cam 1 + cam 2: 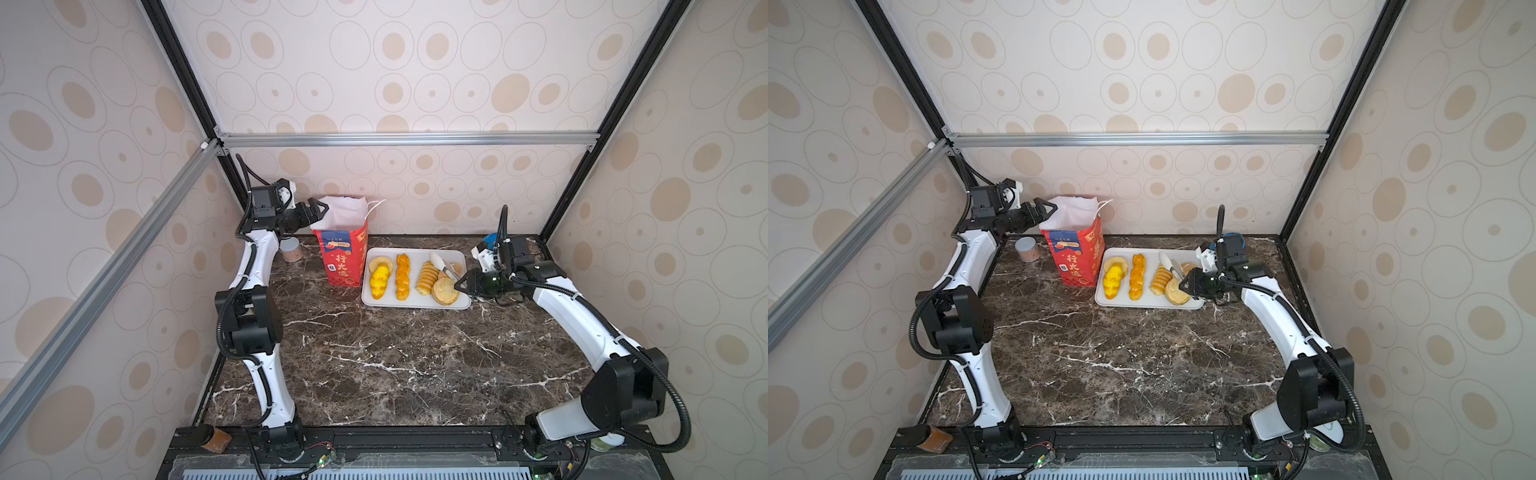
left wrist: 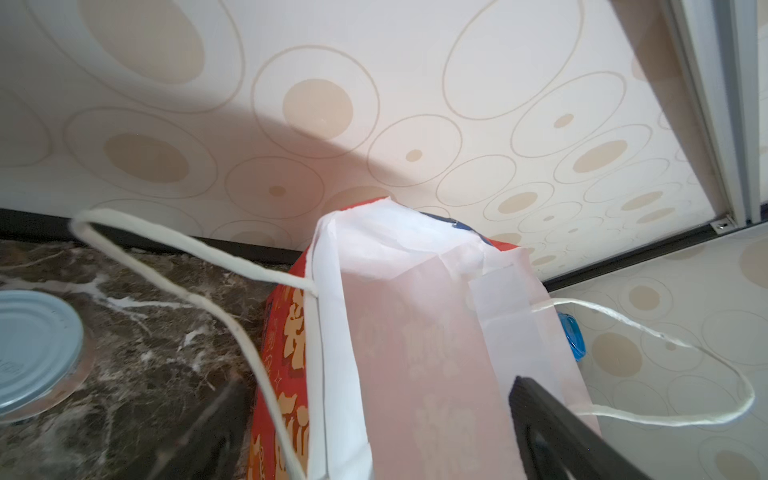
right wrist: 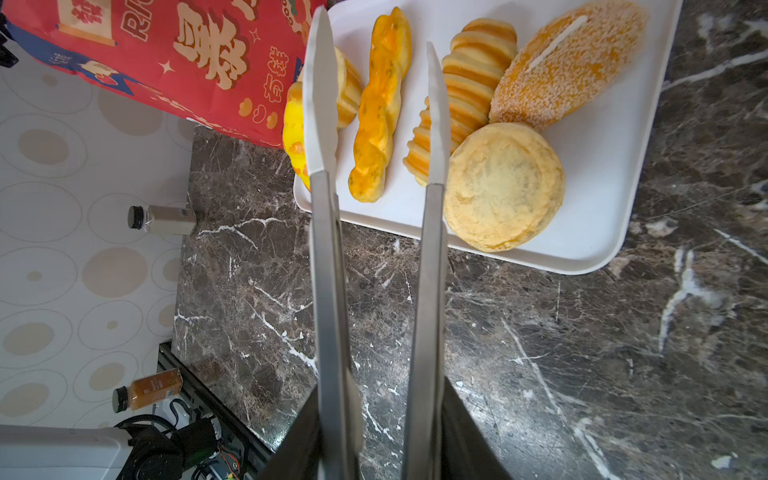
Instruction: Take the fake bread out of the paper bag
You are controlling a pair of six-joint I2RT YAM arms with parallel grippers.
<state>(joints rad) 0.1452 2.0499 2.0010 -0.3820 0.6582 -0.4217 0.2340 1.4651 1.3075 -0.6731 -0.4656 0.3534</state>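
Your left gripper [image 1: 321, 209], open, sits nearer the paper bag [image 1: 343, 257] mouth at the counter's back edge. Your right gripper [image 1: 461, 286] clamps tongs [image 3: 428, 249] over the fake bread [image 1: 402, 276] on the tray [image 1: 415, 305].

arms [image 1: 259, 257]: white links, black joints | cables [image 1: 219, 328]: black ribbed conduit | left hand [image 1: 322, 210], right hand [image 1: 459, 286]: black

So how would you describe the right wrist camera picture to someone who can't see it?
A pair of metal tongs, gripped in the right pincer, points at a white tray of fake bread. A red paper bag stands beside the tray on a dark marble table.
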